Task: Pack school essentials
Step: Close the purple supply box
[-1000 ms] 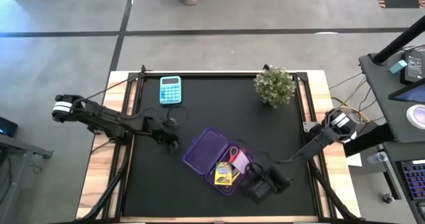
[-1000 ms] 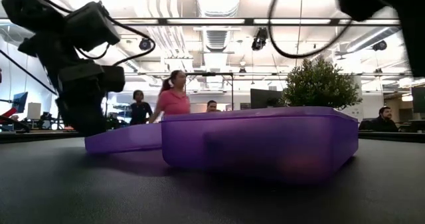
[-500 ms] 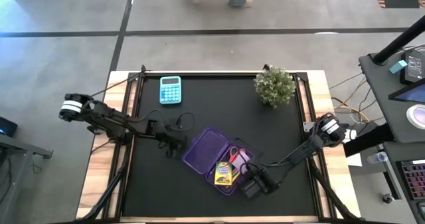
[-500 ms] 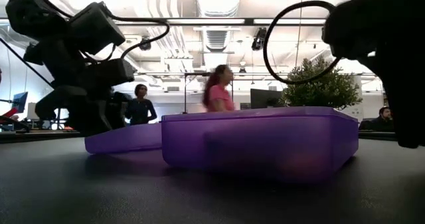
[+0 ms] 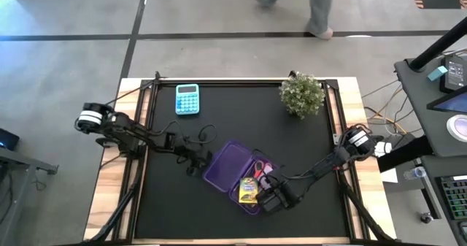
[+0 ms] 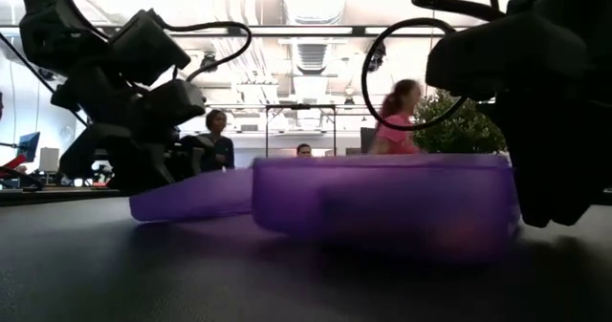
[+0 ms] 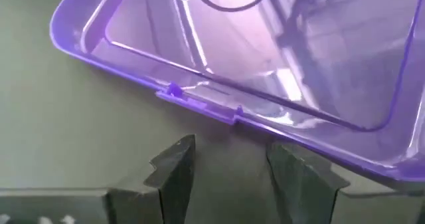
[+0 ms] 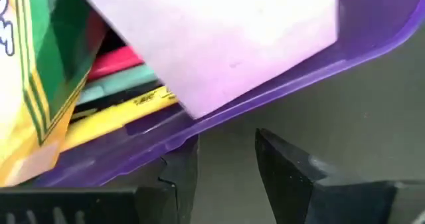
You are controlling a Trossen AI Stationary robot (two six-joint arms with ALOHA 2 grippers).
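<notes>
Both tools open: left tool (image 7: pixel 226 167) just before lid (image 7: pixel 252 58); right tool (image 8: pixel 229 164) at case (image 8: pixel 279 84) rim. Likely light, slick plastic; best gripped by edges.

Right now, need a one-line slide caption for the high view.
Both grippers, left and right, flank the open purple case holding the crayon box and scissors.

Left gripper (image 7: pixel 229 159) hovered low over the dark counter (image 7: pixel 60 131), jaws apart and empty, just short of the translucent purple case lid (image 7: pixel 265 58) and its edge latch (image 7: pixel 174 91).
</notes>
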